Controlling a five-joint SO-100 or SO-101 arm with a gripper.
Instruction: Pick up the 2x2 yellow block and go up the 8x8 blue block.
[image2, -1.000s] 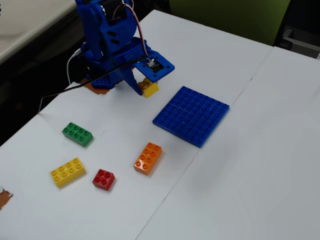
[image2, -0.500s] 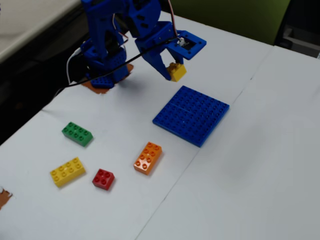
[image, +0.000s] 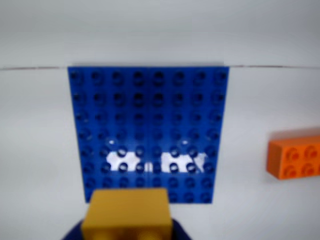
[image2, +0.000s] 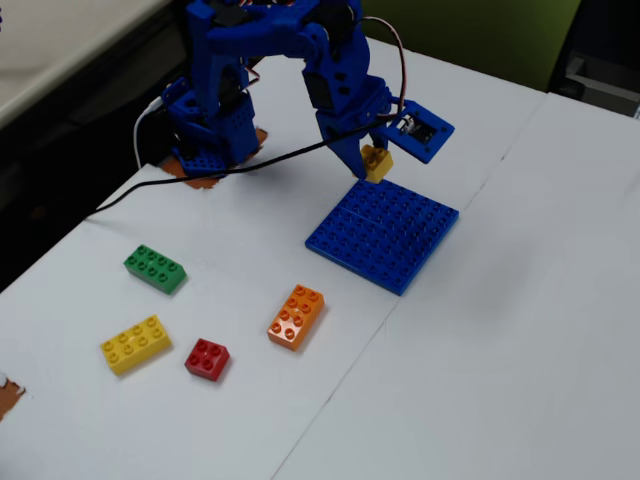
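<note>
The 2x2 yellow block (image2: 377, 163) is held in my gripper (image2: 372, 165), which is shut on it, a little above the near-arm edge of the 8x8 blue block (image2: 385, 233). In the wrist view the yellow block (image: 127, 215) fills the bottom centre between dark blue jaw parts, with the blue baseplate (image: 150, 100) lying flat just beyond it. The block hangs in the air, apart from the studs.
An orange eight-stud brick (image2: 297, 316) lies beside the baseplate, also at the right edge of the wrist view (image: 295, 157). A red 2x2 brick (image2: 207, 359), a longer yellow brick (image2: 135, 344) and a green brick (image2: 155, 268) lie further off. The arm base (image2: 210, 130) stands at the back.
</note>
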